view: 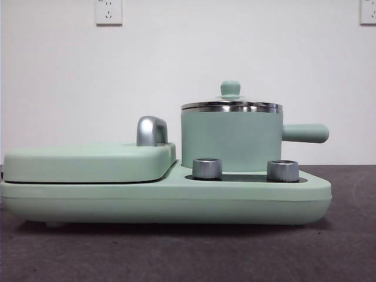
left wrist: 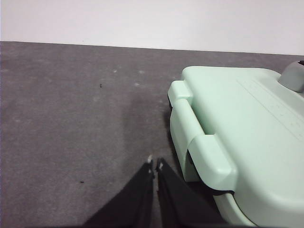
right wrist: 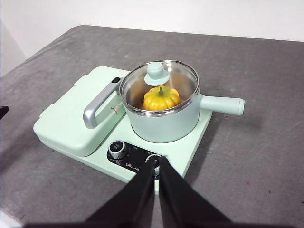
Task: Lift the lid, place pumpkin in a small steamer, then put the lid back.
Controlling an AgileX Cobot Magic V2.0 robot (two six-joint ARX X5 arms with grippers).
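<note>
Two grippers idle, both drawn back from the work. Left gripper (left wrist: 155,164) low over bare grey table (left wrist: 71,118), jaws pressed together on nothing, just beside the near corner of the flat wide cover (left wrist: 237,123) of the mint-green cooker, not touching it. Further right, past the cover's chrome handle (right wrist: 97,107), the small steamer (right wrist: 166,121) seated on the cooker's base (view: 176,197), straight side handle pointing away from the cover. Lid (right wrist: 159,85) back on the steamer's rim, level in the front view, mint knob upright. Pumpkin (right wrist: 161,97) inside the steamer, yellow-orange with green stem up, visible through the lid's clear top from the right wrist camera; hidden behind the pot wall from the front. Right gripper (right wrist: 156,164) high and back from the cooker, ahead of it the two control knobs (right wrist: 118,149) and beyond them the steamer; jaws closed, empty. Judged from this: all three steps apparently done, lid lifted, pumpkin in, lid replaced. Nothing evidently left except keeping both arms clear of the pot.
</note>
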